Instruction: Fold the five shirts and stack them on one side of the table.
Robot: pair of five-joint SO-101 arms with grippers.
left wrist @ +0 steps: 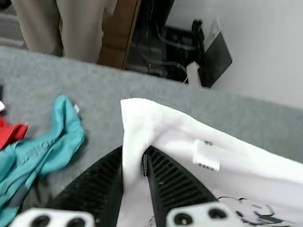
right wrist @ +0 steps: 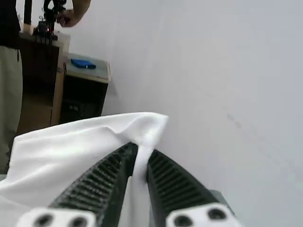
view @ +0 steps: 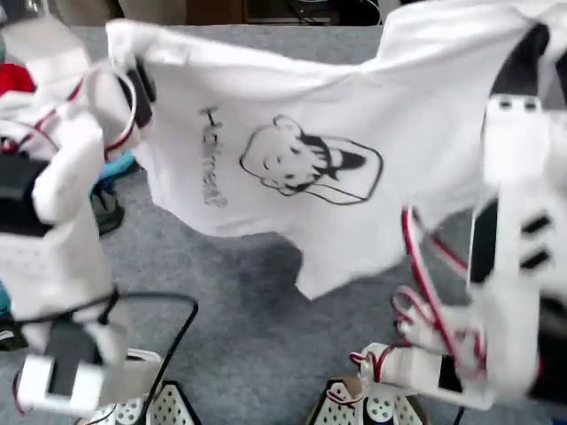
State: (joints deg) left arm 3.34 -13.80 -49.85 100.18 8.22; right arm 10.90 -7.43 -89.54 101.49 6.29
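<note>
A white shirt (view: pixel 292 150) with a black cartoon print hangs spread in the air above the grey table (view: pixel 239 354), held up between both arms. My left gripper (left wrist: pixel 134 158) is shut on one hem corner of the white shirt (left wrist: pixel 161 137), near its side-seam label; in the high view it is at the upper left (view: pixel 137 88). My right gripper (right wrist: pixel 141 158) is shut on the other end of the white shirt (right wrist: pixel 85 142), raised high at the right of the table (view: pixel 523 62). A sleeve of the shirt dangles free over the table's middle.
A teal shirt (left wrist: pixel 42 146) and a red shirt (left wrist: pixel 12 132) lie crumpled on the grey table at the left side. The teal shirt (view: pixel 115 168) peeks out under the left arm. Both arm bases (view: pixel 257 403) stand at the front edge. Furniture and cables sit beyond the table.
</note>
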